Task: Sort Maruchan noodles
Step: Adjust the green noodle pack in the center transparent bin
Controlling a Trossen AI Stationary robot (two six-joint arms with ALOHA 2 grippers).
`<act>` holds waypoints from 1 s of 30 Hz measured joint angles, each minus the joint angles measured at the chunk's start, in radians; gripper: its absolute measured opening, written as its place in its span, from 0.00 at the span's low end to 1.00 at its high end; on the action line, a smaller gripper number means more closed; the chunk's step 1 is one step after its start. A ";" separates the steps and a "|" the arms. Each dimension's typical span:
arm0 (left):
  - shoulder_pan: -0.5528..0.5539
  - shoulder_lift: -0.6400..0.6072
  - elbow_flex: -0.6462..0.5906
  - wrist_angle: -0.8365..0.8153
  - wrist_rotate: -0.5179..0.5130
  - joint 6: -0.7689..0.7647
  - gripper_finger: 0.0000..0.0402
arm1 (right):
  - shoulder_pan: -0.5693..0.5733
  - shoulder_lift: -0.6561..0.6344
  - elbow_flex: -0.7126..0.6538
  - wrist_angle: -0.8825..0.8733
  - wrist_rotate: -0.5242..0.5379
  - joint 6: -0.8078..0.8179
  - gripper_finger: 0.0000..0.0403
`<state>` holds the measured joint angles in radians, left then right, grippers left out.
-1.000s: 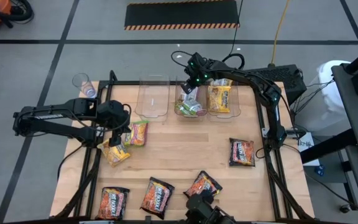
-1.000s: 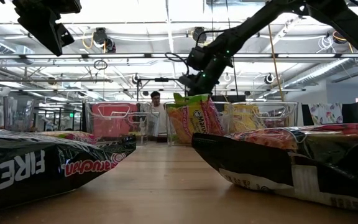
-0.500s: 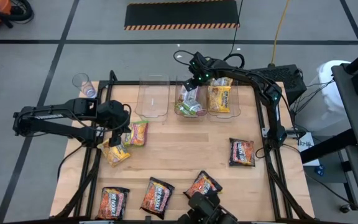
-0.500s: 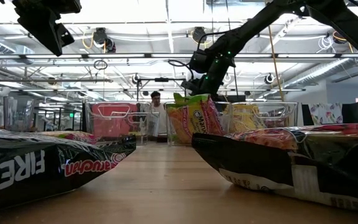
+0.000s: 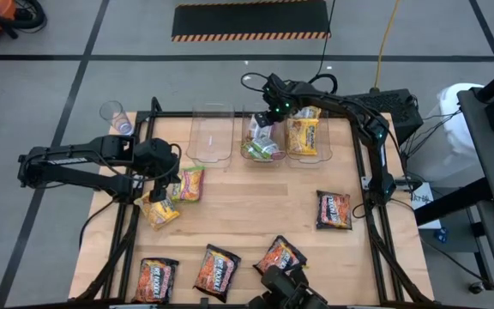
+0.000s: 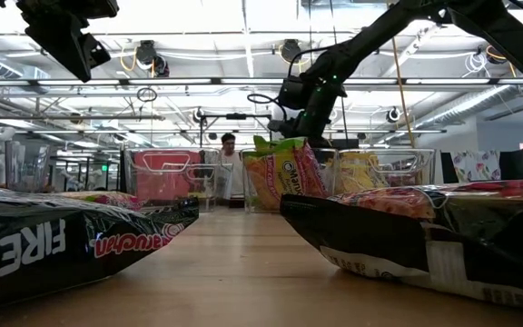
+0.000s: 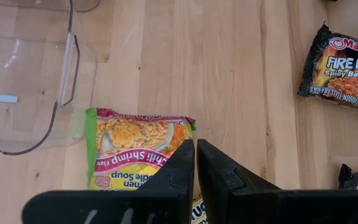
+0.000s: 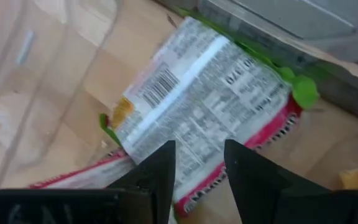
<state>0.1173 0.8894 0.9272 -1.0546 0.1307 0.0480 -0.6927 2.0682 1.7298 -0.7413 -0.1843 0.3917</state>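
The Maruchan noodles are scattered. A green-edged packet and a yellow one lie flat at the table's left. My left gripper hovers shut above them, its fingers over the green-edged packet. Several dark packets lie toward the near edge. My right gripper is open above the middle clear bin. Green-edged packets rest in that bin, and one shows its printed back below the fingers. The right bin holds a yellow packet.
An empty clear bin stands left of the middle bin along the far edge. A clear cup sits off the table's far left corner. Bare wood lies in the table's middle. A person shows in the room behind.
My right gripper has opened partway above the middle bin. The green-edged packets stay in the bin.
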 joint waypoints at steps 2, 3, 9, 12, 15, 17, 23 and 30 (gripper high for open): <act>0.000 0.000 0.000 0.000 0.000 0.000 0.06 | 0.000 0.000 0.000 -0.013 0.002 -0.012 0.32; 0.000 0.000 0.000 0.000 0.000 0.000 0.06 | -0.001 0.000 0.000 -0.013 0.003 -0.017 0.32; 0.000 0.000 0.000 0.000 0.000 0.000 0.06 | 0.000 0.000 0.000 -0.026 0.004 -0.026 0.32; 0.000 0.000 0.000 -0.001 0.000 0.000 0.06 | 0.000 0.000 0.000 -0.072 0.005 -0.044 0.32; 0.000 0.000 0.000 -0.001 0.000 0.000 0.06 | 0.000 0.000 0.000 -0.111 0.031 -0.043 0.32; 0.000 0.000 0.000 -0.001 0.000 0.000 0.06 | 0.000 0.000 0.000 -0.131 0.042 -0.035 0.32; 0.000 0.000 0.000 0.000 0.000 0.000 0.06 | 0.004 0.000 0.000 -0.131 0.026 -0.044 0.32; 0.000 0.000 0.000 0.000 0.000 0.000 0.06 | 0.008 0.000 0.000 -0.126 0.027 -0.063 0.32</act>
<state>0.1173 0.8894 0.9272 -1.0550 0.1307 0.0483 -0.6849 2.0686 1.7298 -0.8677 -0.1574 0.3283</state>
